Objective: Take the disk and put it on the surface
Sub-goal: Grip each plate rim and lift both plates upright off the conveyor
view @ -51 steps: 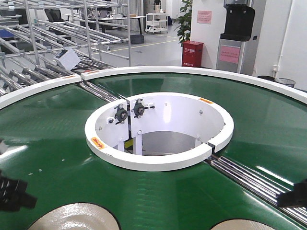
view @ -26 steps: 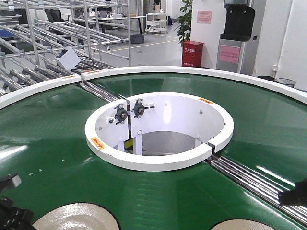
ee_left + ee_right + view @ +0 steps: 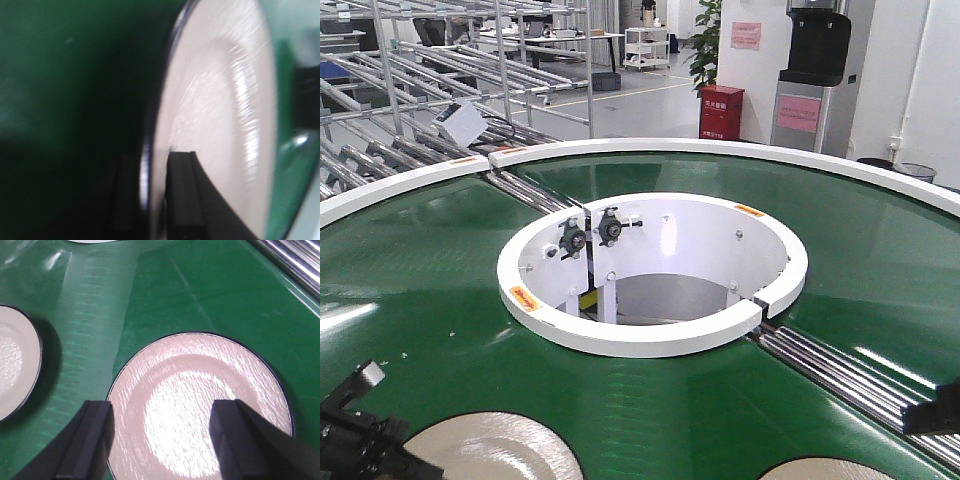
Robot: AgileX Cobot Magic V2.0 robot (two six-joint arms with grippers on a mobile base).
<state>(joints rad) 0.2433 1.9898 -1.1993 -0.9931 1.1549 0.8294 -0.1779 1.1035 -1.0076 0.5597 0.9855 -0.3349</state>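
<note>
Green belt (image 3: 420, 280): my left tool (image 3: 150, 170) straddles the lower-left disk (image 3: 490, 450) at its rim; pinched or not, I can't tell.

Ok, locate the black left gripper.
The black left gripper sits bottom-left in the front view, over the green conveyor belt, straddling the left beige round disk's rim.

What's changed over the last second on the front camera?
The left pincer swung in from the frame's left edge toward the left disk and now straddles its rim; whether it has clamped is unclear. That disk shifted slightly to the right. The right pincer stays open above the other disk and has hardly moved.
</note>
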